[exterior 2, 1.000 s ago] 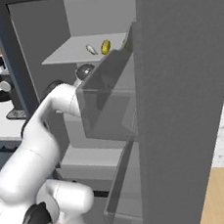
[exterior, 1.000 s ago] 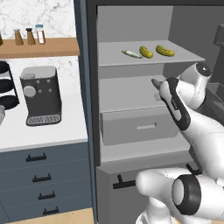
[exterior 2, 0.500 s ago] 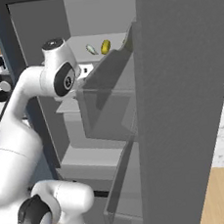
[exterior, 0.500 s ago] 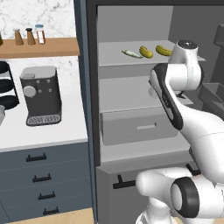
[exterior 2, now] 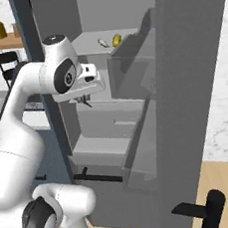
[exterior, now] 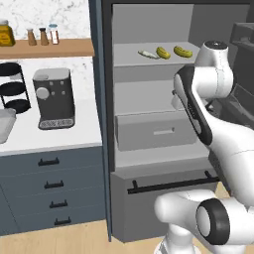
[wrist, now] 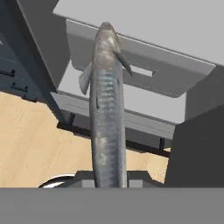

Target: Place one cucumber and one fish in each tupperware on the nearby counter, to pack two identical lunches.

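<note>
In the hand view a long grey fish (wrist: pixel 106 109) runs up from between my fingers, hanging over the fridge drawer and the wooden floor. My gripper (exterior 2: pixel 87 100) is shut on it, in front of the middle shelf of the open cabinet. On the upper shelf lie another fish (exterior: pixel 148 53) and two yellow-green cucumbers (exterior: pixel 162 52) (exterior: pixel 182 51); that fish (exterior 2: pixel 101 42) and one cucumber (exterior 2: pixel 116 39) also show from the right. A corner of a light-grey tupperware (exterior: pixel 5 125) sits on the white counter (exterior: pixel 49 141) at the far left.
A black coffee machine (exterior: pixel 53 98) stands on the counter beside a black wire rack (exterior: pixel 14 87). A grey drawer (exterior: pixel 154 130) sits below the shelves. The cabinet's open door (exterior 2: pixel 192 77) stands close on the right. Jars line a wooden shelf (exterior: pixel 44 47).
My arm has drawn back from the middle shelf and its elbow has risen. The hand is still at the middle shelf's height, carrying the fish.
</note>
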